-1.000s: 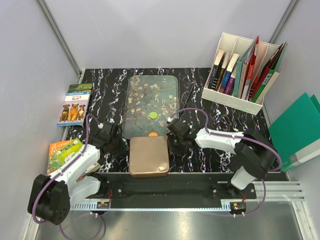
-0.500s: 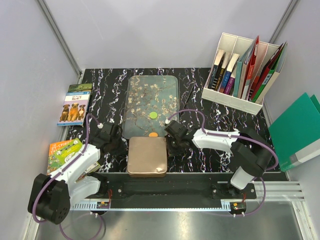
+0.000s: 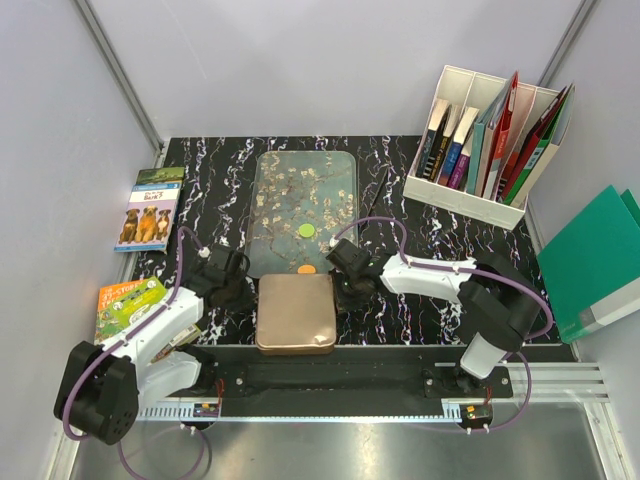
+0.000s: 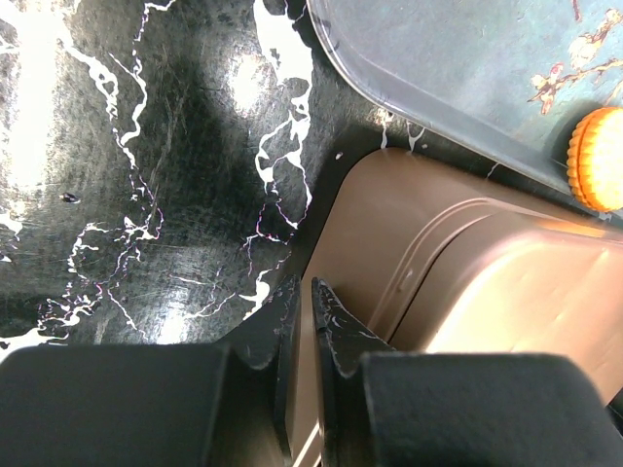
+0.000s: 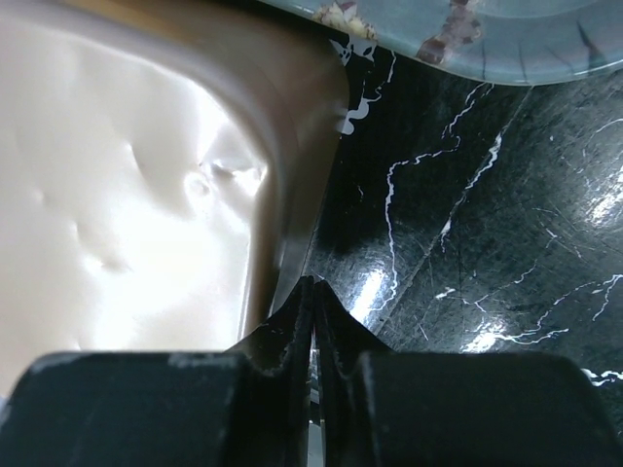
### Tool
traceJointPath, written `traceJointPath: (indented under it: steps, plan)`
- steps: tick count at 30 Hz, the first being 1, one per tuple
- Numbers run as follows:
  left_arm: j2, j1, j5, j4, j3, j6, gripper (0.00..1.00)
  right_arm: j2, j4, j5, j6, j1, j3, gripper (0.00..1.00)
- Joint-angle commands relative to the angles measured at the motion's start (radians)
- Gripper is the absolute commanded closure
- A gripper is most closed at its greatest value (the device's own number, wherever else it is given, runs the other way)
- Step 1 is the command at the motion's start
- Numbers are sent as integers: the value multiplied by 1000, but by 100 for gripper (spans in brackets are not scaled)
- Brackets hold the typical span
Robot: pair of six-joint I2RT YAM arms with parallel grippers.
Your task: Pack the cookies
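Your left gripper (image 4: 304,290) sits low at the left edge of the tin (image 3: 296,313). Its jaws are drawn almost together, with only a thin slit between them. One finger is over the table (image 4: 146,175) and the other is over the tin's rim. Tan shows through the slit, but you cannot tell from the wrist view whether the rim is pinched or only lies beneath the tips.

Your right gripper (image 5: 311,287) is at the tin's opposite edge, its fingertips meeting in a point: closed, with nothing between them. The tips are over the table just beside the tin's wall, and the pictures do not settle whether they touch it.

The tin lies between your two grippers with its lid on.

The orange cookie (image 3: 305,268) lies on the tray (image 3: 300,190), just past the tin's far edge. It is ahead and to the right of your left gripper, and ahead and to the left of your right one. In the left wrist view it sits at the frame's right edge, well clear of the fingertips. The green cookie (image 3: 307,231) is farther ahead on the same tray, beyond the orange one. Both cookies are apart from either gripper. The tray's near edge runs just beside the tin.
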Motion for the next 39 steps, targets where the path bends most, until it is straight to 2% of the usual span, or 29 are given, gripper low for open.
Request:
traceJointPath:
  steps: [1,7,11,17,24,29,34,39]
  plan:
    - [0,-34,63,81,22,-33,87,-9,119,-44,4,45,56,89]
    - [-2,-33,-12,-15,99,2,82,-41,85,0,-17,45,45,88]
    - [-6,-23,-122,-90,151,27,81,-53,59,34,-27,46,43,87]
    - [-38,38,-127,-133,141,50,82,-81,16,83,-34,45,42,87]
    - [-61,46,-136,-141,117,34,84,-130,-49,106,-45,43,29,87]
    - [-68,49,-199,-167,139,24,85,-176,-157,236,-54,43,51,86]
    - [-112,70,-317,-241,228,39,85,-210,-295,376,-79,38,112,85]
    - [-141,70,-323,-255,315,70,85,-274,-285,367,-105,38,157,85]
